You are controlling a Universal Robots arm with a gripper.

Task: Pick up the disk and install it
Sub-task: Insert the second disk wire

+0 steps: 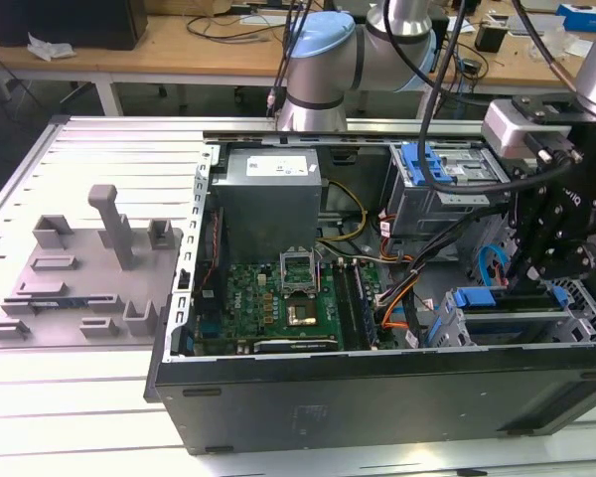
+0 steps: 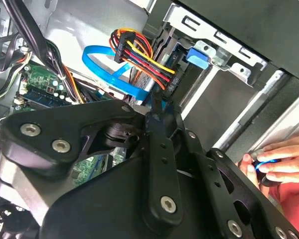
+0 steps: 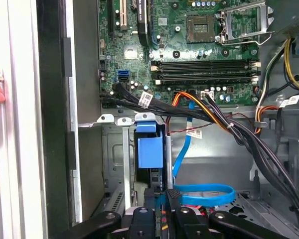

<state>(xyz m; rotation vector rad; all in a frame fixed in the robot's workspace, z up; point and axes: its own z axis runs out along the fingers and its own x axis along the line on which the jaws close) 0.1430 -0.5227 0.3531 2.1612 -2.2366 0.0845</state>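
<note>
Robotics lab or electronics workshop. Open computer case [image 1: 377,378] lying on slotted aluminium table [image 1: 89,397], motherboard [image 1: 278,308] exposed some way from claw [image 1: 561,234]. Grey printed fixture tray [image 1: 79,283] well apart from claw. Wooden benches [image 1: 179,45] behind, strewn with cables and small boxes.

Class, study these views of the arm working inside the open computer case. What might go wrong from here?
1. The blue cable loops right beside the gripper and may snag.
2. A person's hand rests beside the case, close enough to risk contact.
3. The disk sits between narrow cage rails; a tilt could jam it.
</note>
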